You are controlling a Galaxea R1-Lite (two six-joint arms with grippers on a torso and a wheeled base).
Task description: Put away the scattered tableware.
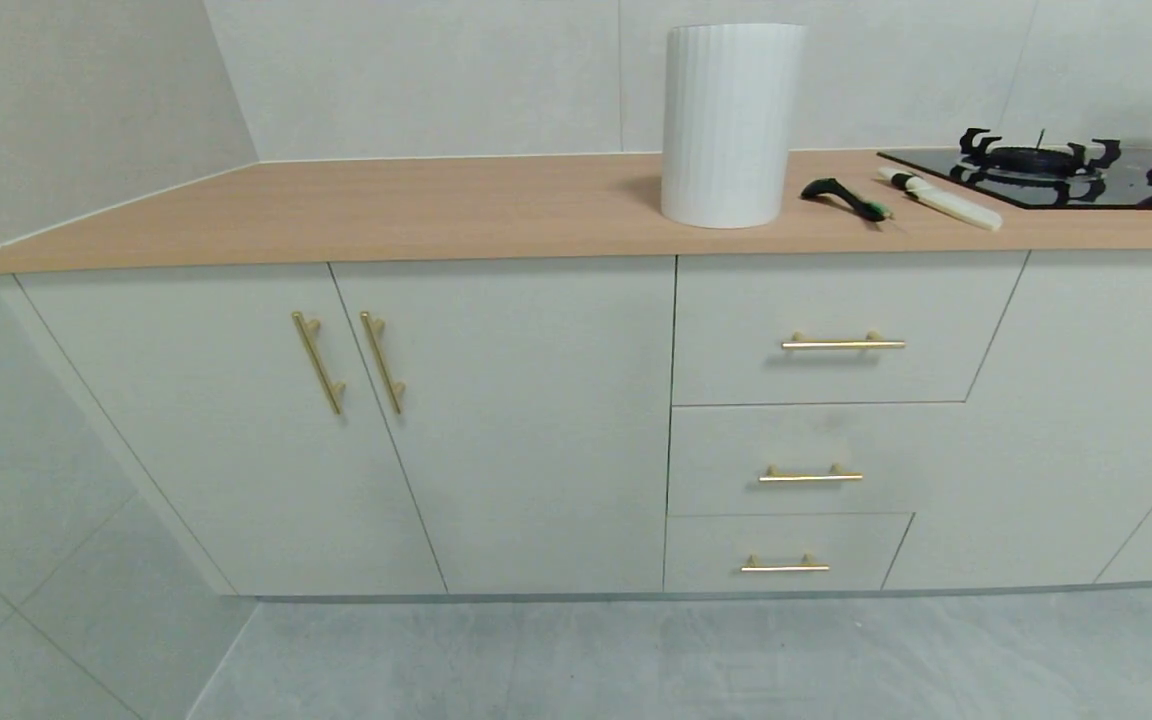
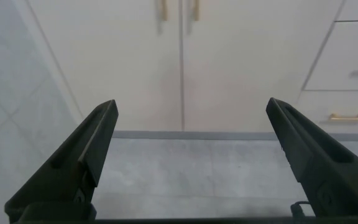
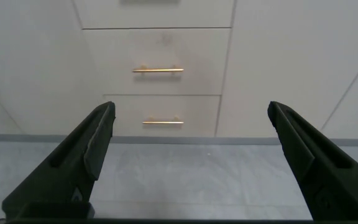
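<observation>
Head view: knife (image 1: 941, 198) near countertop (image 1: 416, 205) edge

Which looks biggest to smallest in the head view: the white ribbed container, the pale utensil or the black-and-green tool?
1. white ribbed container: by far the largest.
2. pale utensil: longer of the two small items.
3. black-and-green tool: somewhat shorter.
The two small items lie side by side on the countertop, so nearness hardly skews their order.

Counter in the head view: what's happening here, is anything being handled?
Nothing is held yet. The left gripper and right gripper are both open, low down, facing the cabinet fronts. A peeler and a knife lie on the counter beside a tall white container.
</observation>
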